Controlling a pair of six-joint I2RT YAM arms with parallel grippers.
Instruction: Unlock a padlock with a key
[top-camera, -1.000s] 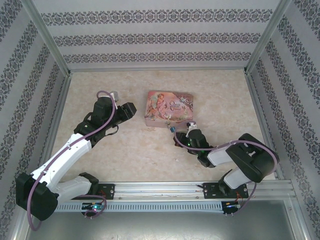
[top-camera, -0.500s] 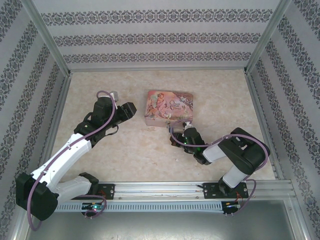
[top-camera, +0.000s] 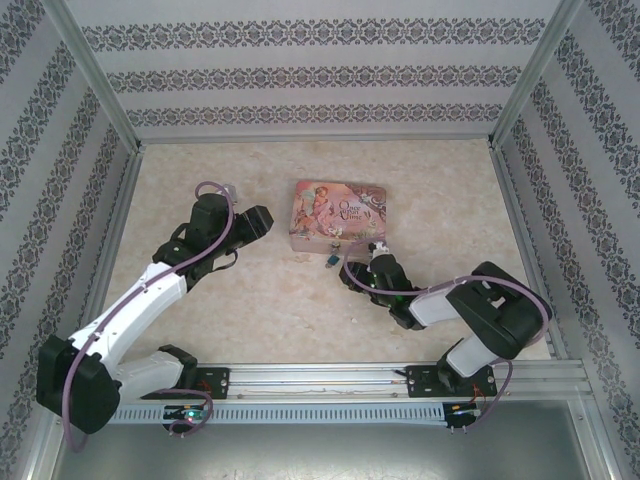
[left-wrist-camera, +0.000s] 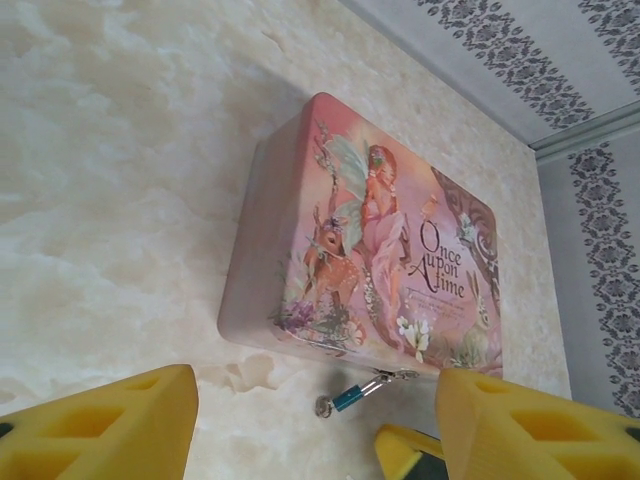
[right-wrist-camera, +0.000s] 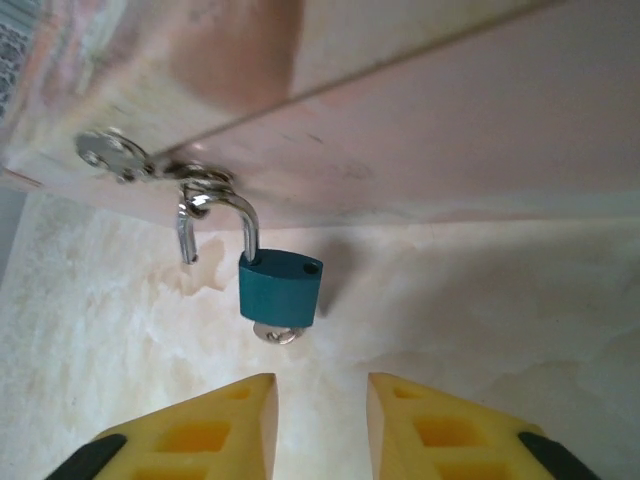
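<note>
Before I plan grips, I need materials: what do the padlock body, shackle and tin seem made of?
Padlock body: smooth teal, probably painted metal, perhaps plastic. Shackle: bare silvery metal, glinting. Tin: likely thin printed sheet metal, satin pink illustration, rounded edges.

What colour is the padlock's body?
The padlock body is teal blue, clearest in the right wrist view.
</note>
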